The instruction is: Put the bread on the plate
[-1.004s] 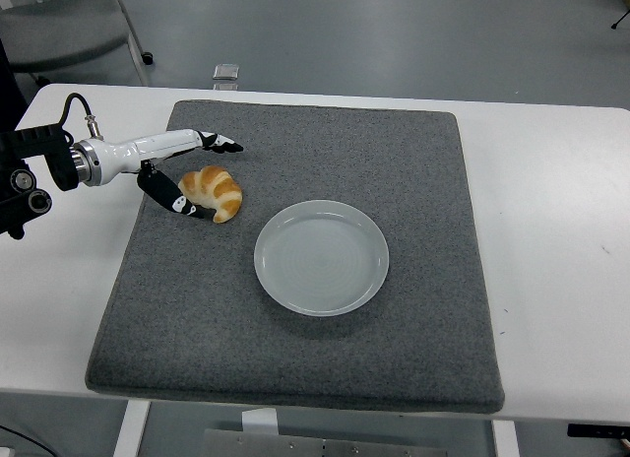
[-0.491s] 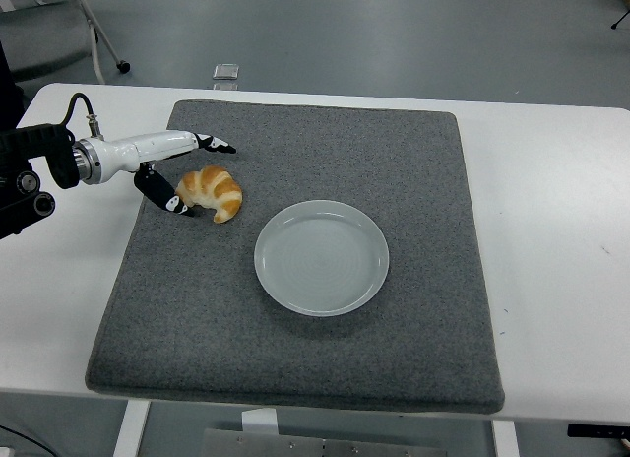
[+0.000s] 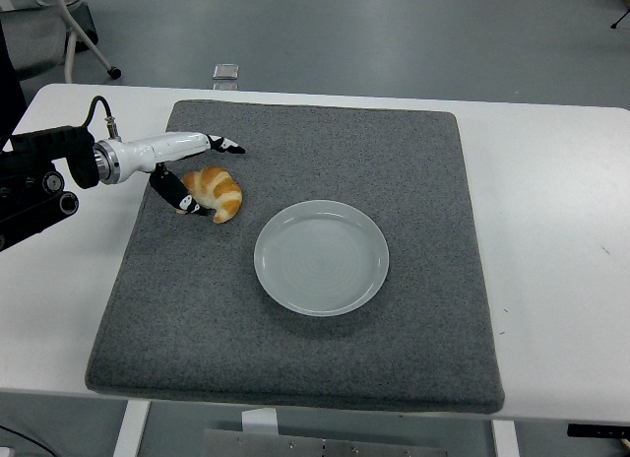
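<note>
Our left hand (image 3: 193,171) brackets the bread (image 3: 214,191) — fingers released, not clamped. The bread lies on the grey mat (image 3: 295,349), left of the plate (image 3: 321,257).

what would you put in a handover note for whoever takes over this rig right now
Left hand: fingers spread around the golden-brown croissant, one above its far side and the lower ones against its left end; no closed grasp, bread not lifted.
Right hand: not in view.
Croissant lies on the grey felt mat, left of and slightly beyond the round pale grey plate, apart from it.
Plate holds nothing.
Done: hand is at the bread.
Left: close the grasp, lift, carry right to the plate, set down, release.
</note>
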You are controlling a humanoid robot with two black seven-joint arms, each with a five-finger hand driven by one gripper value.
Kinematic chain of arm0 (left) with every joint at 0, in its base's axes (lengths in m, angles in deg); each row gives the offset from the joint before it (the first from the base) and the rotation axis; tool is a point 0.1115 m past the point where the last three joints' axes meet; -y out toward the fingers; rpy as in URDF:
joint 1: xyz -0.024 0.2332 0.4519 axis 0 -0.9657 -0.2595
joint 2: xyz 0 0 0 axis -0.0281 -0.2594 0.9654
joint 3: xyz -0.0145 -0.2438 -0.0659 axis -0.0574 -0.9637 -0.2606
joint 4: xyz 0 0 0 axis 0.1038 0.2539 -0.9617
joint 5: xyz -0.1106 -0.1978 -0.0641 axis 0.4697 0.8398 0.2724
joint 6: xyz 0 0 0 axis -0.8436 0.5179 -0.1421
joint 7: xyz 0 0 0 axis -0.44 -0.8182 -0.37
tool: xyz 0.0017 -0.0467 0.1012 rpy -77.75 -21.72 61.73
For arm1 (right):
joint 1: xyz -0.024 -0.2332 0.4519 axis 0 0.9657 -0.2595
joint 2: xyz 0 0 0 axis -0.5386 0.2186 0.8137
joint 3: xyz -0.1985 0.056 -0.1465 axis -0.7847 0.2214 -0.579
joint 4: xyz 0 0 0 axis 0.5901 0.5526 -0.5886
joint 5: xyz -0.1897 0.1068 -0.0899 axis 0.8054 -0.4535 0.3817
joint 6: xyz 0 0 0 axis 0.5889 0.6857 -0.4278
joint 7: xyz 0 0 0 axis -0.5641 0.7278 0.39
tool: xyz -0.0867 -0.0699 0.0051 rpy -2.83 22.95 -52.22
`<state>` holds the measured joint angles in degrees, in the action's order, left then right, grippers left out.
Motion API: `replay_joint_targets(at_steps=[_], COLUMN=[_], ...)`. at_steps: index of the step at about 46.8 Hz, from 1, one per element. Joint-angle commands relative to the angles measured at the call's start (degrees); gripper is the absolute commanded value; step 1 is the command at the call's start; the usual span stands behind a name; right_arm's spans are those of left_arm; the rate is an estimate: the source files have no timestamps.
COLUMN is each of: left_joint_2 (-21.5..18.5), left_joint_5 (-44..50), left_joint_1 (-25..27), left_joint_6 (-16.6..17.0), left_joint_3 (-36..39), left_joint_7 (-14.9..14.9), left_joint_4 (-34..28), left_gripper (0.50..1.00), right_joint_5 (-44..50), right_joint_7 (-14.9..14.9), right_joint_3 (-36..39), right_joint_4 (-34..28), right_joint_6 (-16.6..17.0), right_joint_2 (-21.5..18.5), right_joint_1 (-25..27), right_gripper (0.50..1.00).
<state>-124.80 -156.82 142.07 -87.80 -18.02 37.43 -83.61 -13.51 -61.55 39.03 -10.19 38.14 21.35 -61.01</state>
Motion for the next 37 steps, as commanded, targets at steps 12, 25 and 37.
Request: replay_joint_targets(at_steps=[12,25,37], left_joint_2=[1.4,2.8,3.0], left_joint_5=[-2.8,-5.5,-7.9], left_joint_1=[-0.1,-0.2,0.0], left_joint_6=[1.0,1.4,2.2], left_joint_3=[0.0,0.0,0.0], left_joint_7=[-0.8,-1.2,-1.4], left_joint_4=[0.5,1.5,1.5], left_gripper=[0.868,0.742,0.559], right_joint_5=[0.0,-0.1,0.0], right_joint_7=[0.0,0.0,0.0], right_joint_3=[0.0,0.0,0.0], right_joint_4=[0.0,0.0,0.0], right_joint_6=[0.0,0.0,0.0], right_joint_2=[0.0,0.0,0.0], right_joint_1=[0.0,0.0,0.0], right_gripper=[0.93,0.932,0.932])
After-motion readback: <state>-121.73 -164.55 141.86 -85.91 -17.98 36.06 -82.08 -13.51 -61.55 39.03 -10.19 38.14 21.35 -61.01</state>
